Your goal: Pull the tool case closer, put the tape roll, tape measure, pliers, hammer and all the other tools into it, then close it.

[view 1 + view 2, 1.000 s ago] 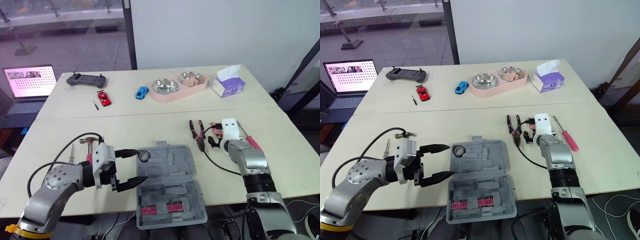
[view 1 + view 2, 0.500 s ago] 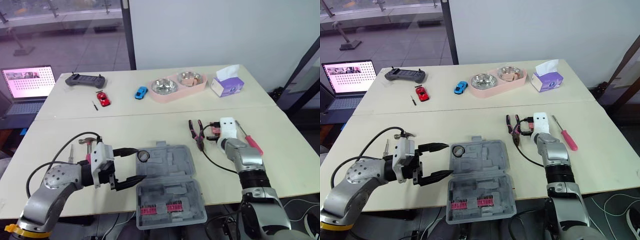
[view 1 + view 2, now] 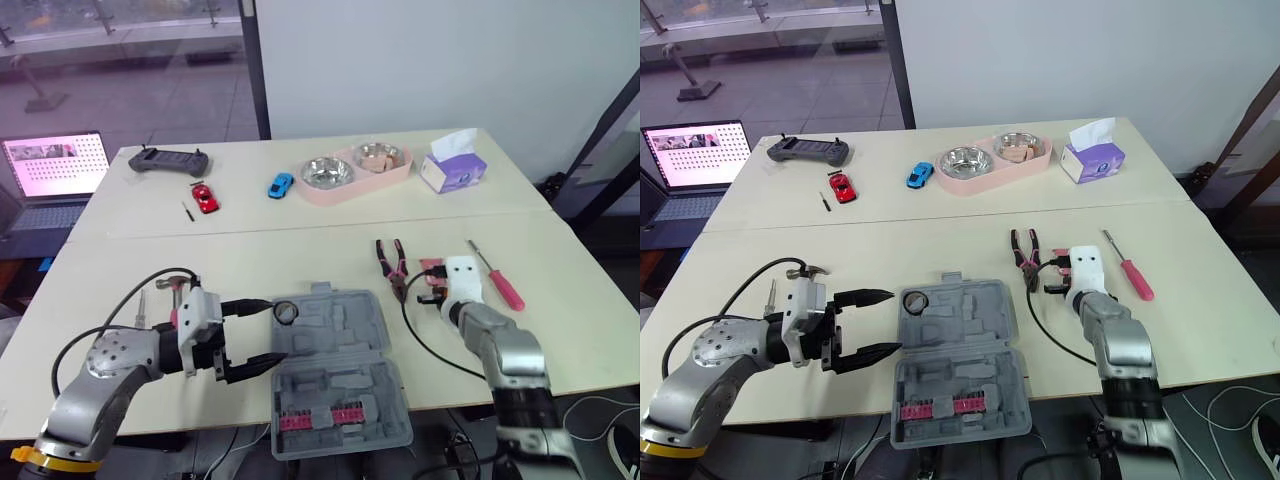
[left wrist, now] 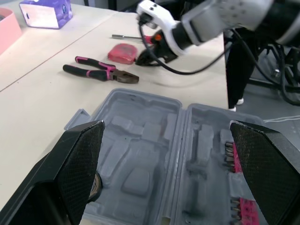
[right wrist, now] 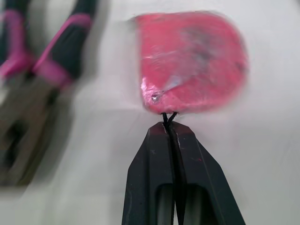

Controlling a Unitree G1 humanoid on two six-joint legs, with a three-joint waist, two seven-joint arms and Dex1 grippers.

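Soft, even daylight covers the table; shadows around the tool case are faint. Right of the case, the tape measure and pliers are smeared with blur in the right wrist view. Beyond the case, window glass shows pale glare.

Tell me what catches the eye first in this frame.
The open grey tool case lies at the near edge of the table, with the left gripper open beside its left side. To its right, the right gripper is shut, its tips at the edge of the pink tape measure, with the pliers lying beside it.
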